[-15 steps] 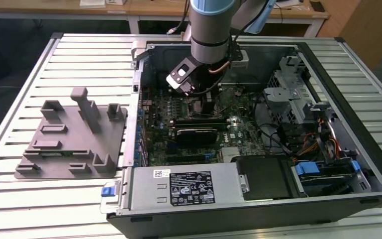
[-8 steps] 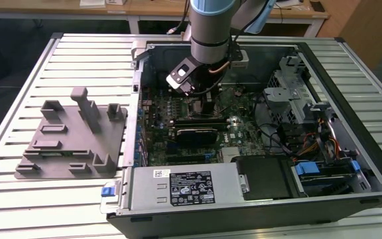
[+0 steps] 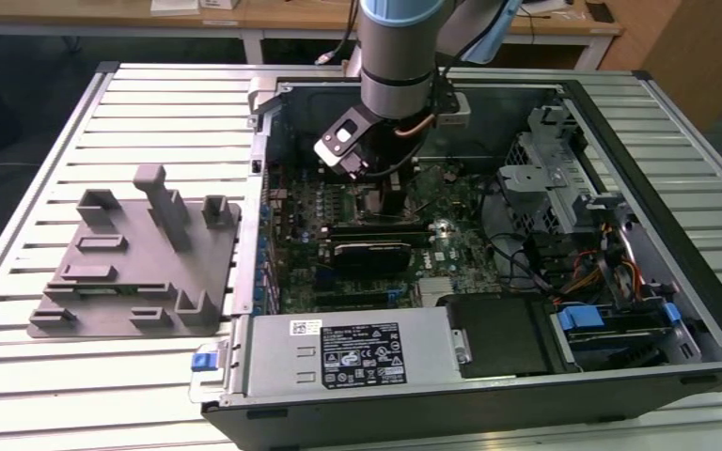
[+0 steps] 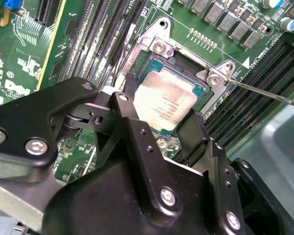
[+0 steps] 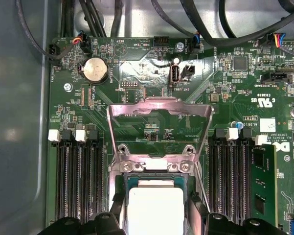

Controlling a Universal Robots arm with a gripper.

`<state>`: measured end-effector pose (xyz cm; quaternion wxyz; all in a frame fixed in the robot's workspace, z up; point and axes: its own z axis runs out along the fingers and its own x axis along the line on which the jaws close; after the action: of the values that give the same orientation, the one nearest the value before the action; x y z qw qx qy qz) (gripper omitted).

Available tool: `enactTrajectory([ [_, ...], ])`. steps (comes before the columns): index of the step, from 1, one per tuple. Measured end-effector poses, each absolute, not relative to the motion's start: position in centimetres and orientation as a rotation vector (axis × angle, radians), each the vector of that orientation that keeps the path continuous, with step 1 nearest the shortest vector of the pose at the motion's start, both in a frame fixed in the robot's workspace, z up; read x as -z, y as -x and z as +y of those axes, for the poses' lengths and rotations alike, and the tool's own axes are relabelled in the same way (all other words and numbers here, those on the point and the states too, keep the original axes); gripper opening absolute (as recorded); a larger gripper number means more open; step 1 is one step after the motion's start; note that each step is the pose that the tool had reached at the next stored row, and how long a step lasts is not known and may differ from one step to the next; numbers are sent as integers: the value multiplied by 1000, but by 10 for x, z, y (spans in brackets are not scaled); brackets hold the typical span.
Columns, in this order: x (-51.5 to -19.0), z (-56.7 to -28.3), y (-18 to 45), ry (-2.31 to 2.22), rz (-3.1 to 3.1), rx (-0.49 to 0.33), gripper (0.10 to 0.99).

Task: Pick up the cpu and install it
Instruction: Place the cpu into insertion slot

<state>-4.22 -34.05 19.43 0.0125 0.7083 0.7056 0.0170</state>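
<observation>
CPU (image 4: pixel 171 95) lay square in the motherboard socket (image 4: pixel 151 54), near the middle of the open computer case (image 3: pixel 662 141) in the exterior view. The end effector (image 4: pixel 160 104) was fully open, a finger (image 4: pixel 130 83) beside each of two opposite edges of the chip. The hinged metal plate (image 5: pixel 159 110) stood swung up beyond the socket, and the thin lever (image 4: pixel 264 93) was swung out, leaving the opening free. Memory slots (image 5: pixel 78 181) flanked the socket closely on both sides, one with a memory stick (image 5: pixel 264 181), so the fingers had little room. A grey fixture (image 3: pixel 135 272) sat on the table (image 3: pixel 148 94), at the exterior view's left.
</observation>
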Motion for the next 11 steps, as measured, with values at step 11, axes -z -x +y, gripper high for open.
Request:
enactTrajectory([
  [11, -201, -340, 42, -2208, 2200, -53, 600],
])
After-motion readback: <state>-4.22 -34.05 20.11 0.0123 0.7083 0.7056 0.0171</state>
